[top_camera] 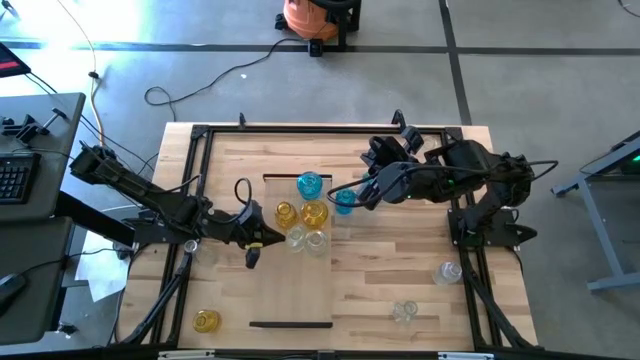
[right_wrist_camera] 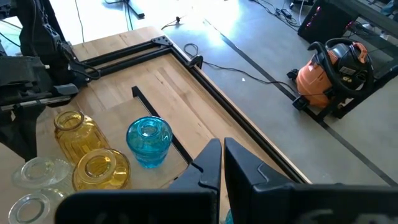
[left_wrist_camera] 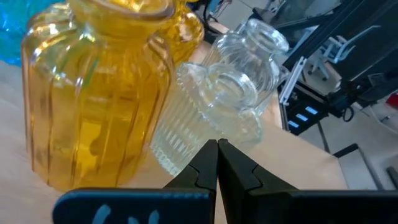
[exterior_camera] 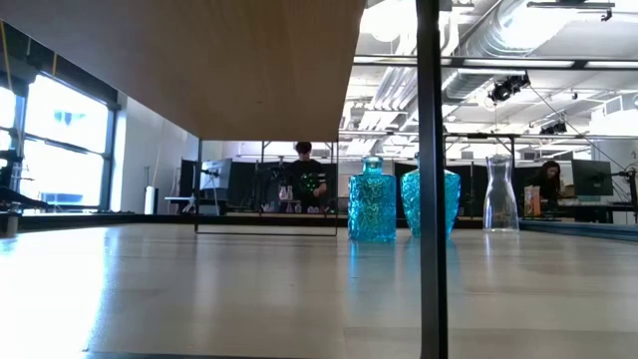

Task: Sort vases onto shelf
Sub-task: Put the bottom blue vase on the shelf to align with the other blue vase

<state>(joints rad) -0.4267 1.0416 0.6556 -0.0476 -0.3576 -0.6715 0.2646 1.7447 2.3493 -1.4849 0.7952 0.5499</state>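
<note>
At the centre of the high view, five small translucent glass vases cluster on the pale wooden shelf panel [top_camera: 300, 270] raised above the striped plank tabletop [top_camera: 400, 290]: a blue round-bodied vase [top_camera: 309, 184] at the top, two yellow ribbed vases [top_camera: 287, 213] [top_camera: 314, 213] below it, and two clear ribbed vases [top_camera: 296, 238] [top_camera: 316, 241] under those; a second blue vase [top_camera: 345, 201] stands on the tabletop to the right. The left end effector [top_camera: 252, 258], fingers clenched on nothing, sits just left of the cluster, close to the clear vases. The right end effector [top_camera: 367, 160], also clenched and empty, lies just beside the second blue vase. Near the bottom left stands a lone yellow vase [top_camera: 206, 321]; two more clear vases [top_camera: 448, 271] [top_camera: 405, 312] stand lower right, well apart from the cluster. An orange vacuum [top_camera: 318, 18] sits on the floor at the top.
</note>
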